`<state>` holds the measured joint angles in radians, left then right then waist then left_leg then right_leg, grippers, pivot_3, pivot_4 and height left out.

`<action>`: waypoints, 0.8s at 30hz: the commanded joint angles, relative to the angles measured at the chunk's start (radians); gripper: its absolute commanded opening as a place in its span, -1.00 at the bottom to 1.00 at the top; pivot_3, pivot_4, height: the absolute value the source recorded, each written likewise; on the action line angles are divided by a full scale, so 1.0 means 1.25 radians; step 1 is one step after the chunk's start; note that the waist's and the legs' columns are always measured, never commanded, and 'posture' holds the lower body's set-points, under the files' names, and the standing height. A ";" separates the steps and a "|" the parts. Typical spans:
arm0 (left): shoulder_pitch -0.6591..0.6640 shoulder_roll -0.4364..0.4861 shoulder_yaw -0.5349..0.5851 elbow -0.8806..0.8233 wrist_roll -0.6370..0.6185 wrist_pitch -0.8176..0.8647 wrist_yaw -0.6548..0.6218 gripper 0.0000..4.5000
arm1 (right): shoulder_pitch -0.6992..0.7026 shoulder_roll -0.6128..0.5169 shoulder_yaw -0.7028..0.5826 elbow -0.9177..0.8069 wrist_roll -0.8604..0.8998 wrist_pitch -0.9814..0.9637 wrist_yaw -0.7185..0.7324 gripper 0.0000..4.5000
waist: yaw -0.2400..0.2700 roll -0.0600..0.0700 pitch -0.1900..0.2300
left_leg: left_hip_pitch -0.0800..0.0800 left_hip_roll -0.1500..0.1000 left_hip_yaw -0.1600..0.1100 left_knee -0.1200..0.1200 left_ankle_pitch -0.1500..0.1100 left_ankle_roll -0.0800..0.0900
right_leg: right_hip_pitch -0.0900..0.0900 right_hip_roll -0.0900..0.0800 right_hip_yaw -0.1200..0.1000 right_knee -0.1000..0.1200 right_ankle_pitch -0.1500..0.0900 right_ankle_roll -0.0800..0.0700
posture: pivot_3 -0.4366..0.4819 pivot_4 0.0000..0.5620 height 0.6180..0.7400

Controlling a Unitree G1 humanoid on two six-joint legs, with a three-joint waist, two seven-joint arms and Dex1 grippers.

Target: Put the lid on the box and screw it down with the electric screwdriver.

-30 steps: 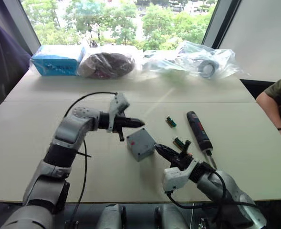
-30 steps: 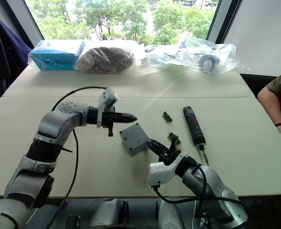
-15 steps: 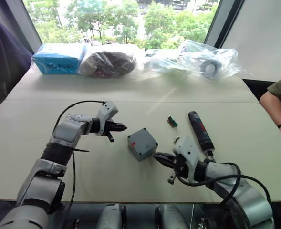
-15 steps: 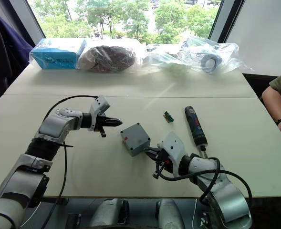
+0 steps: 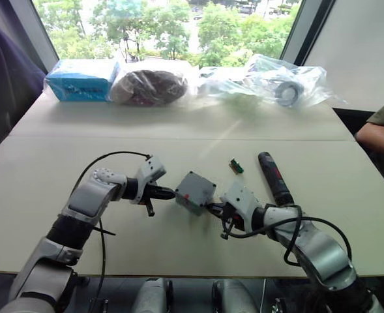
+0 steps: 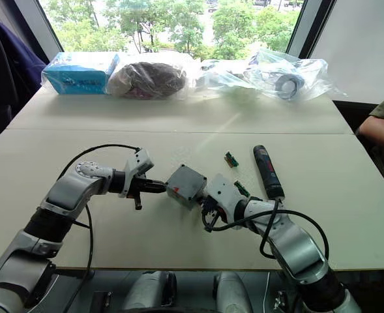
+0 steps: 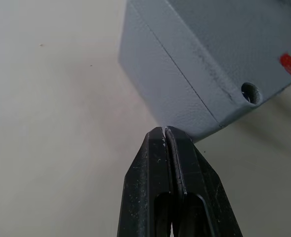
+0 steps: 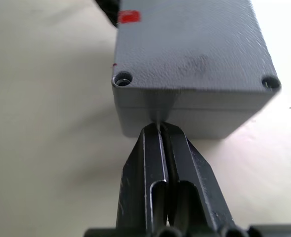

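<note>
Left end effector (image 7: 164, 129) clenched, at box (image 5: 195, 192) edge | right end effector (image 8: 160, 127) clenched, opposite edge

Grey box (image 5: 195, 192) at centre frame, lid (image 8: 189, 47) already seated on it, seam line running round just under the top face. Screw holes open at the lid corners, small red mark near one edge. Tilted, pinned between both closed gripper tips, left gripper (image 7: 164, 131) against one wall, right gripper (image 8: 158, 127) pressing at the seam on the opposite side. Electric screwdriver (image 5: 274, 178), black with red trim, lying flat on the surface right of centre, well apart from the box.
</note>
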<state>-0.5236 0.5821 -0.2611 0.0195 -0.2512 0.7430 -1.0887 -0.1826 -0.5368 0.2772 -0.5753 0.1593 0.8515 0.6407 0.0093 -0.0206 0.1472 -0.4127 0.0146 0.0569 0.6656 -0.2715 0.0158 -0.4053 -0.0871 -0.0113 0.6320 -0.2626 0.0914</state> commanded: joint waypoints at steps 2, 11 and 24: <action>0.006 -0.012 -0.009 -0.069 -0.034 0.029 -0.008 -1.00 | -0.021 -0.009 0.009 0.001 -0.002 -0.062 0.009 -0.99 | 0.000 0.000 0.000 | 0.000 0.000 0.000 0.000 0.000 0.000 | 0.000 0.001 0.000 0.000 0.000 0.000 | -0.05 -0.47 1.00; 0.004 -0.024 -0.008 -0.070 -0.030 0.038 0.000 -1.00 | -0.016 -0.014 0.009 0.013 0.000 -0.075 0.013 -0.99 | 0.001 0.000 0.000 | 0.000 0.000 0.000 0.000 0.000 0.000 | 0.000 0.002 0.000 0.000 0.000 0.000 | -0.05 -0.47 1.00; -0.006 -0.032 -0.018 -0.078 -0.036 0.045 -0.013 -1.00 | -0.024 -0.009 0.007 0.048 -0.011 -0.105 0.007 -0.99 | 0.000 0.000 0.000 | 0.000 0.000 0.000 0.000 0.000 0.000 | 0.000 0.002 0.000 0.000 0.000 0.000 | -0.05 -0.47 1.00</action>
<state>-0.5105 0.5632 -0.2638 -0.0218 -0.2554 0.8044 -1.0829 -0.1929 -0.5643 0.2778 -0.4890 0.1355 0.7535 0.6450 0.0098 -0.0203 0.1477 -0.4127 0.0147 0.0570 0.6656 -0.2715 0.0159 -0.4050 -0.0841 -0.0113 0.6320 -0.2625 0.0919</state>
